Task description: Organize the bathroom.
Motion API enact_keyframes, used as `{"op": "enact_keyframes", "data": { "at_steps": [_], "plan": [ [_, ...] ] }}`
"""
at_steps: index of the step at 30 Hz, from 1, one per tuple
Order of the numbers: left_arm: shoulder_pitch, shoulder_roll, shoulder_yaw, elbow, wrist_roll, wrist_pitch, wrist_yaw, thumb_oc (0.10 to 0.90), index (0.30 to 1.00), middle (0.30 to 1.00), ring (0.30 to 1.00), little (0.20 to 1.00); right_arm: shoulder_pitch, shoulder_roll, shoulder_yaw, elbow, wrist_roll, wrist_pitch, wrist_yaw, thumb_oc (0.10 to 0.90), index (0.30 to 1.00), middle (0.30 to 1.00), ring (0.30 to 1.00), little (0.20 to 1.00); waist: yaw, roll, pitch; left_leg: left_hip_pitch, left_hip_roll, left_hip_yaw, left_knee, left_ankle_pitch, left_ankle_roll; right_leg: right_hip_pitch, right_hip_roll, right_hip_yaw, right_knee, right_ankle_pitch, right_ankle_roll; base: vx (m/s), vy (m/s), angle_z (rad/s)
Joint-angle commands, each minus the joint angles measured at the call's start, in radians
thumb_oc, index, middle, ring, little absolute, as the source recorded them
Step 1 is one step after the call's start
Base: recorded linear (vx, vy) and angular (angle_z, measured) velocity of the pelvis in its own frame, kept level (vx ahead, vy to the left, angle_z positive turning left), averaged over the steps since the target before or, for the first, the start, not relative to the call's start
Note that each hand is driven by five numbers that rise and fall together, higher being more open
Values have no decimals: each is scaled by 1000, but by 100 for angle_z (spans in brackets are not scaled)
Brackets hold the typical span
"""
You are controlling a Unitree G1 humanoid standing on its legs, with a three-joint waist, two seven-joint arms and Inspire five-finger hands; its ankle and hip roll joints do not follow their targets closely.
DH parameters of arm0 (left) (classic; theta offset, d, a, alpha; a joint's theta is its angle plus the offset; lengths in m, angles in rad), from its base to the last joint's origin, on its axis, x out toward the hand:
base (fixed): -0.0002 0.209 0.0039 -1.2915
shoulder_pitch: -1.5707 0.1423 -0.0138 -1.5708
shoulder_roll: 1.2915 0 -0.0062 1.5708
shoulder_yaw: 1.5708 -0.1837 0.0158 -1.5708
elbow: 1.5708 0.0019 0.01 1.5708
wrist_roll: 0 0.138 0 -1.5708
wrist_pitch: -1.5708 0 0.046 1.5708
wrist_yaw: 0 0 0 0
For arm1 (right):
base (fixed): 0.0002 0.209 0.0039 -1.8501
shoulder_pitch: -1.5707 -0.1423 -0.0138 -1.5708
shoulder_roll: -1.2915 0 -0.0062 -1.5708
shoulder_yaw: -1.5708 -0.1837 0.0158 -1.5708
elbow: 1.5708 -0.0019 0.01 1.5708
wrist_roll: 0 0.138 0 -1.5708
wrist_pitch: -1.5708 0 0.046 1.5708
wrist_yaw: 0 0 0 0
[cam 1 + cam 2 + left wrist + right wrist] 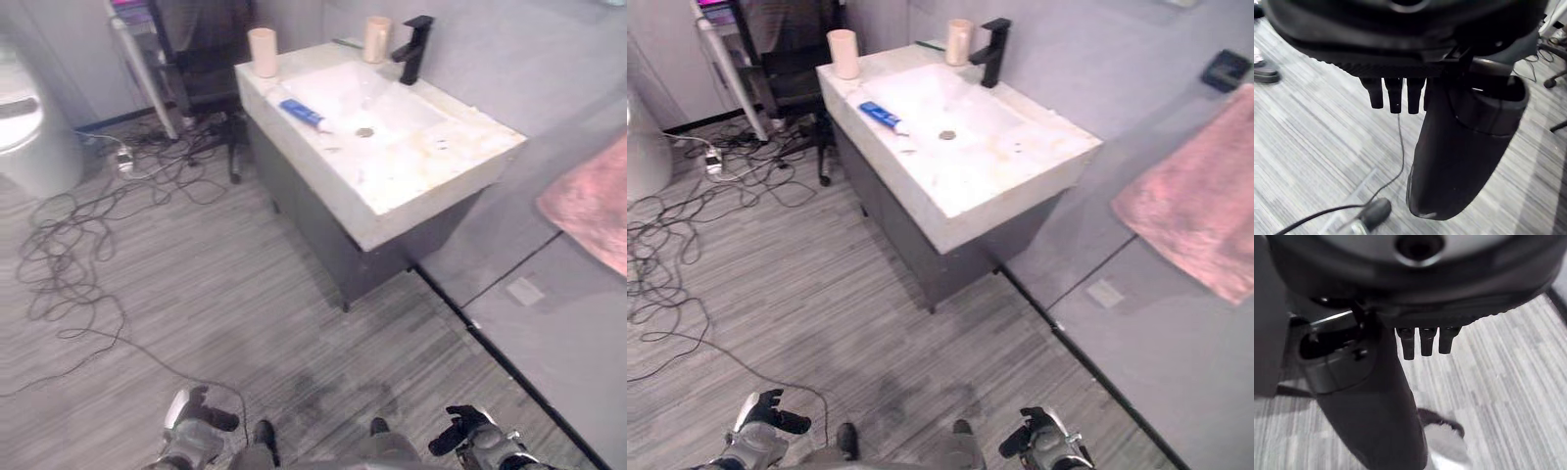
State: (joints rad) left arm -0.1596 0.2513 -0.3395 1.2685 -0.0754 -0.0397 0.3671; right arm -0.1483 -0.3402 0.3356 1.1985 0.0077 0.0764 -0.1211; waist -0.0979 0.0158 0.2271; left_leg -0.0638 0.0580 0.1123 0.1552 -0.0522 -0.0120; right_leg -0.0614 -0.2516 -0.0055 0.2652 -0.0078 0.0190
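Note:
A white washbasin [392, 162] on a dark cabinet stands ahead against the grey wall. A blue toothpaste tube [302, 114] lies on the basin's front rim. One beige cup [263, 52] stands on the far left corner, another beige cup [377, 39] beside the black faucet [414, 47]. A pink towel [1200, 211] hangs on the wall at the right. My left hand [196, 426] and right hand [472, 436] hang low over the floor, far from the basin. Both are open and hold nothing, as the left thumb [1459, 147] and right thumb [1371, 406] show.
A black office chair [206, 59] stands behind the basin's left end. Loose cables [69, 255] and a power strip [124, 159] spread over the grey striped floor at the left. A white rounded fixture [29, 127] sits at the far left. A small black holder [1225, 69] is on the wall.

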Motion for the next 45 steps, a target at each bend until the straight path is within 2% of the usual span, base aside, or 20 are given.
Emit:
{"op": "enact_keyframes", "data": {
  "at_steps": [1,2,6,9,10,11,14,15,16,17,19,20,22,25,29,31,35,37,39,45],
  "plan": [
    [37,99,20,-25,35,2,34,800,900,900,900,900,-34,-58,-18,-49,2,-32,0,800,900,900,900,900,26,11,-13,-9,59,82,99,-57,29,-74,-148,-55,85,192,111,179,453,-25],
    [45,110,32,-30,28,10,30,800,900,900,900,900,-32,-61,-16,-59,-4,-31,10,800,900,900,900,900,26,11,-7,12,60,98,85,-59,32,-83,-130,-63,101,175,111,201,364,-48],
    [41,112,52,-33,72,11,21,800,900,900,900,900,1,-69,-5,-61,19,-6,15,800,900,900,900,900,-50,-16,-9,94,-5,140,-12,-60,42,-182,111,-43,-15,120,138,274,213,-63],
    [21,104,38,-34,72,5,22,800,900,900,900,900,16,-74,-14,-47,36,-9,10,800,900,900,900,900,-84,-34,-10,115,-51,135,-27,-80,46,-240,159,-24,-120,187,156,288,140,5],
    [-17,90,15,-41,73,-5,28,800,900,900,900,900,38,-82,-32,-38,41,-8,9,800,900,900,900,900,-112,-50,-3,134,-98,135,-37,-110,54,-271,181,-60,-235,261,156,433,161,28],
    [-33,82,12,-47,75,-18,35,800,900,900,900,900,50,-84,-34,-35,44,-10,12,800,900,900,900,900,-115,-39,13,163,-101,145,-22,-155,48,-285,200,-151,-235,269,165,521,155,31],
    [-29,70,20,-53,84,-36,50,800,900,900,900,900,57,-89,-24,-33,45,-7,25,800,900,900,900,900,-108,-24,19,203,-99,198,0,-184,36,-264,208,-264,-200,234,138,380,-20,-9],
    [-25,71,25,-53,98,-32,32,800,900,900,900,900,69,-92,-28,-30,57,-4,24,800,900,900,900,900,-110,-3,7,205,-76,185,60,-126,0,-237,234,-249,-190,191,91,359,-79,-36],
    [-25,71,25,-54,98,-31,32,800,900,900,900,900,70,-92,-28,-30,57,-4,24,800,900,900,900,900,-110,-2,7,204,-75,184,61,-126,-2,-237,235,-250,-190,190,90,472,-175,-12],
    [-12,79,31,-52,113,-25,4,800,900,900,900,900,77,-91,-36,-26,91,-12,22,800,900,900,900,900,-112,21,-8,191,-22,173,194,14,-72,-196,259,-237,-192,139,40,378,-157,16],
    [4,86,43,-46,126,-23,-7,800,900,900,900,900,71,-88,-39,-34,89,-24,22,800,900,900,900,900,-111,33,-23,150,33,153,428,181,-142,-145,283,-217,-199,81,-11,422,-182,4],
    [6,86,44,-44,117,-19,-4,800,900,900,900,900,68,-88,-36,-40,81,-24,22,800,900,900,900,900,-109,31,-26,124,42,145,506,205,-151,-133,287,-211,-200,67,-23,279,-134,-48],
    [8,83,58,-44,82,9,18,800,900,900,900,900,53,-89,-22,-63,64,-23,13,800,900,900,900,900,-96,4,-39,-2,37,128,715,206,-120,-88,273,-180,-206,31,-61,174,-30,-72],
    [20,79,79,-51,-13,32,100,800,900,900,900,900,44,-84,-18,-74,82,-35,-14,800,900,900,900,900,-80,-8,-43,-80,50,95,696,156,-72,-52,269,-126,-200,20,-61,213,129,-136],
    [43,91,143,-38,-96,33,228,800,900,900,900,900,40,-62,-29,-52,99,-77,-59,800,900,900,900,900,-62,-35,-46,-104,73,-24,338,134,-5,-36,265,-7,-191,19,-35,137,219,-85],
    [62,99,184,-7,-144,24,293,800,900,900,900,900,39,-47,-36,-30,133,-85,-88,800,900,900,900,900,-40,-44,-56,-102,82,-167,99,180,-10,-20,264,79,-190,13,-2,195,255,-78],
    [90,101,235,25,-218,26,380,800,900,900,900,900,48,-51,-48,-10,164,-74,-113,800,900,900,900,900,-20,-29,-59,-50,106,-277,-78,184,-31,9,247,166,-191,11,29,208,284,-94],
    [104,111,282,54,-237,25,430,800,900,900,900,900,54,-54,-61,1,182,-66,-121,800,900,900,900,900,-19,-21,-53,-33,109,-275,-15,140,-33,4,218,184,-148,-4,46,151,338,-90],
    [91,123,313,69,-263,37,511,800,900,900,900,900,80,-50,-86,6,189,-66,-127,800,900,900,900,900,-38,-5,-57,22,106,-192,-48,75,-29,-1,187,163,-120,-11,64,95,389,-79],
    [64,176,385,94,-334,-19,619,800,900,900,900,900,117,-14,-107,20,202,-83,-147,800,900,900,900,900,-48,4,-79,51,67,-148,-137,66,-7,-35,129,168,-123,22,119,-20,320,-27]
  ]
}}
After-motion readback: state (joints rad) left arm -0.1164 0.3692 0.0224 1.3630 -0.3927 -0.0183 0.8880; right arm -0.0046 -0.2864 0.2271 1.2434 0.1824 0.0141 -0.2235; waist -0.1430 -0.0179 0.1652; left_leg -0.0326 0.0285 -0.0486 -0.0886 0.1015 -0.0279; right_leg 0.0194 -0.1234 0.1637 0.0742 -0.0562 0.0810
